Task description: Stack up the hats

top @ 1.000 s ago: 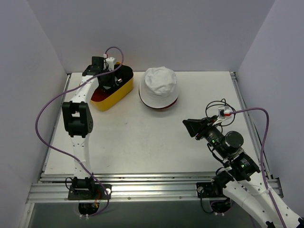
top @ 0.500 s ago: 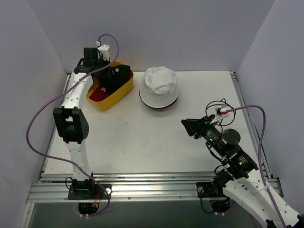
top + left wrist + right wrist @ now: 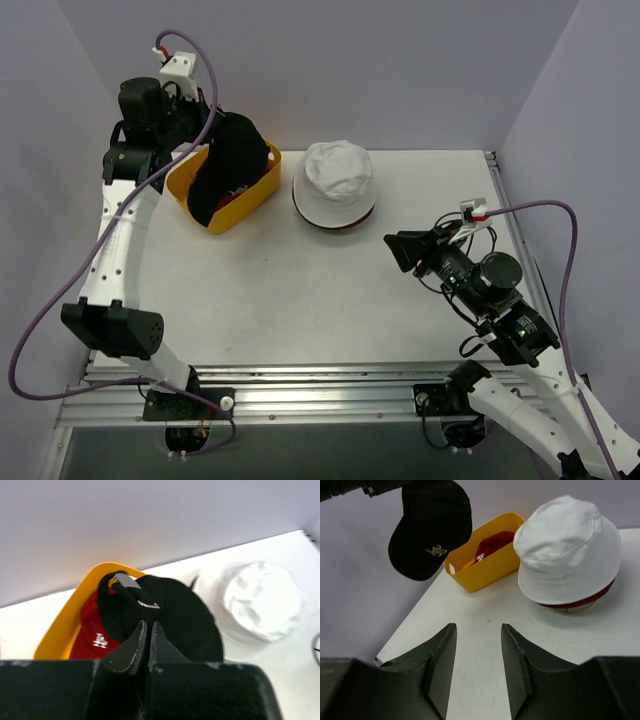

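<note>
Black cap (image 3: 232,160), pinched in left tool (image 3: 149,624)

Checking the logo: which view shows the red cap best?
Left wrist: the red cap and its white logo show close, in the basket. Right wrist shows it smaller; in the top view the black cap hides it.

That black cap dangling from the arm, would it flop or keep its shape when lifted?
Probably fairly soft: the black cap hangs from the left tool, pinched at one edge, yet its crown looks rounded, not collapsed. Likely light, since that small pinch carries it. Hanging free above the yellow basket, it may swing when moved.
</note>
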Tool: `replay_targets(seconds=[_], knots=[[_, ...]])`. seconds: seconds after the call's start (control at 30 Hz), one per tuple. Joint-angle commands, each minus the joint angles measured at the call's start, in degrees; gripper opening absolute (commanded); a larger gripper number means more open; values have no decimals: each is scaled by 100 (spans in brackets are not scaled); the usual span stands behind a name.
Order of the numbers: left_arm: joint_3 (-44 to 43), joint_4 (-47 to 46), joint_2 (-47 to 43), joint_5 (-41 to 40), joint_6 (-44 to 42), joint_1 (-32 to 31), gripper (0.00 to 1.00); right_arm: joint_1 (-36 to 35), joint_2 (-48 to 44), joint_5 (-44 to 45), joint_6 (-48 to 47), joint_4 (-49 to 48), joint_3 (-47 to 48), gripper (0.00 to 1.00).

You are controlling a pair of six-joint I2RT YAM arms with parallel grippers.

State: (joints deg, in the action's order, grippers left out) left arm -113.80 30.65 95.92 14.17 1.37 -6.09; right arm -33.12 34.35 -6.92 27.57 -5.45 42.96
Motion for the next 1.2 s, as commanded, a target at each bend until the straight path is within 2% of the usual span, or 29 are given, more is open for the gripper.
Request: replay_targets(seconds=[0.0, 0.07, 0.13, 0.2, 0.3, 0.43, 0.6, 0.73, 0.9, 1.17], knots=[[103, 307, -862, 226, 302, -356, 2, -54, 344, 85, -576, 359, 992, 37], [261, 432, -1135, 296, 399, -568, 2, -62, 598, 112, -674, 466, 1292, 39], [533, 372, -1610, 654, 619, -884, 2, -63, 783, 24, -701, 528, 1696, 46], [1086, 127, -2127, 893, 890, -1252, 2, -80, 1064, -299, -727, 528, 1873, 52], [1858, -312, -2734, 1262, 1276, -1614, 2, -107, 1451, -520, -727, 528, 2102, 55], [2581, -735, -3219, 1702, 1708, -2009, 2, -150, 1637, -1004, -912, 431, 1997, 56], [3118, -868, -3413, 2447, 1859, -2212, 2, -221, 1172, -1277, -1105, 124, 1331, 57], [3346, -771, -3448, 2397, 1700, -2388, 3, -230, 697, -1471, -904, -184, 890, 58], [3531, -1043, -3501, 2309, 1902, -2441, 2, -273, 591, -1681, -149, -570, 451, 58], [3531, -1308, -3493, 1993, 2096, -2485, 2, -440, 476, -1611, 380, -1309, -322, 58]])
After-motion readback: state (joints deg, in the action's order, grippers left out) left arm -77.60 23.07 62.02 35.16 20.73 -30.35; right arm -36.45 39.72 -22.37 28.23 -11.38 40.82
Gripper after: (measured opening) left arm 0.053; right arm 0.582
